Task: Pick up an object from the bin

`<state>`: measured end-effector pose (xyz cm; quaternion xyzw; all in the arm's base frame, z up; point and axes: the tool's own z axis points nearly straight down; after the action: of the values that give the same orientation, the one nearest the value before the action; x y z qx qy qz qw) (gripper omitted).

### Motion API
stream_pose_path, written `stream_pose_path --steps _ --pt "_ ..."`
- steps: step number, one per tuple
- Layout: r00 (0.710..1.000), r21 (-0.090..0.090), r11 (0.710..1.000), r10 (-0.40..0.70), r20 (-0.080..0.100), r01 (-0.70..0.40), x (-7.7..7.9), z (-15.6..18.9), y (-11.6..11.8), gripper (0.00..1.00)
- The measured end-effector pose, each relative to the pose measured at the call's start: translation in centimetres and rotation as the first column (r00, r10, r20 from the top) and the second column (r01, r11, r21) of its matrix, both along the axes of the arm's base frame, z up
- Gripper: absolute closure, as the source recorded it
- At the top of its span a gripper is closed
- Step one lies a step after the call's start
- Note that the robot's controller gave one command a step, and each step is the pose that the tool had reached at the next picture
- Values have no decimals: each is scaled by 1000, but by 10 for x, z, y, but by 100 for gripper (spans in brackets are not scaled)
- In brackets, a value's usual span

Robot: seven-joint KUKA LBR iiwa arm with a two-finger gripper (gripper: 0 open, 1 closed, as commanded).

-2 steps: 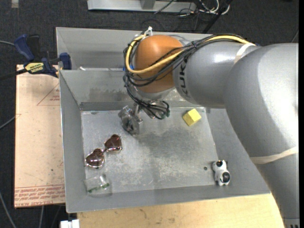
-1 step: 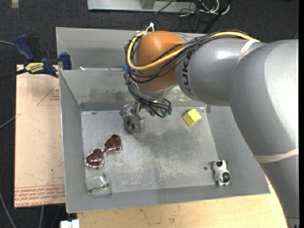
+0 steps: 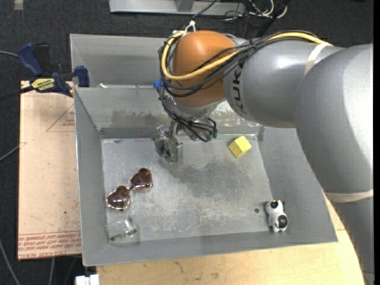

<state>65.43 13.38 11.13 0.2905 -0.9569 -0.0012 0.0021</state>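
The arm (image 3: pixel 309 94) is the largest thing here. It comes in from 3 o'clock and bends down over the back of the bin (image 3: pixel 89 165), likely so that the wrist hangs upright above the floor. The bin's sloped grey walls would let loose things slide to the flat floor, and everything lies there. The orange cover (image 3: pixel 199 64) caps the wrist, ringed by yellow and black cables.

Below the cover, the gripper (image 3: pixel 169 148) hangs low at about 11 o'clock on the floor, close to the back wall, over a bare patch of metal. I cannot tell how far open it is, nor whether it has hold of anything.

No one thing is yet marked as the pick. The candidates lie apart from each other, which should make any of them easy to take alone:
- **Sunglasses:** the heart-shaped sunglasses (image 3: pixel 141 180) lie flat at 9 o'clock, at the gripper's 7.
- **Clear piece:** a clear plastic piece (image 3: pixel 122 230) sits at 8 o'clock, in the front corner.
- **Toy:** a black-and-white toy (image 3: pixel 276 215) sits at 4 o'clock, by the front edge.
- **Block:** a yellow block (image 3: pixel 239 146) sits at 2 o'clock, at the gripper's 3, and is the second nearest to it.

That is one of each, four things in all
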Motion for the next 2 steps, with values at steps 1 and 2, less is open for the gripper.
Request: stream_pose_path --steps 1,2 --pt "1000 1 1000 0 3 0 0 24 0 100" --pt "1000 1 1000 -1 8 1 1 46 1 100"
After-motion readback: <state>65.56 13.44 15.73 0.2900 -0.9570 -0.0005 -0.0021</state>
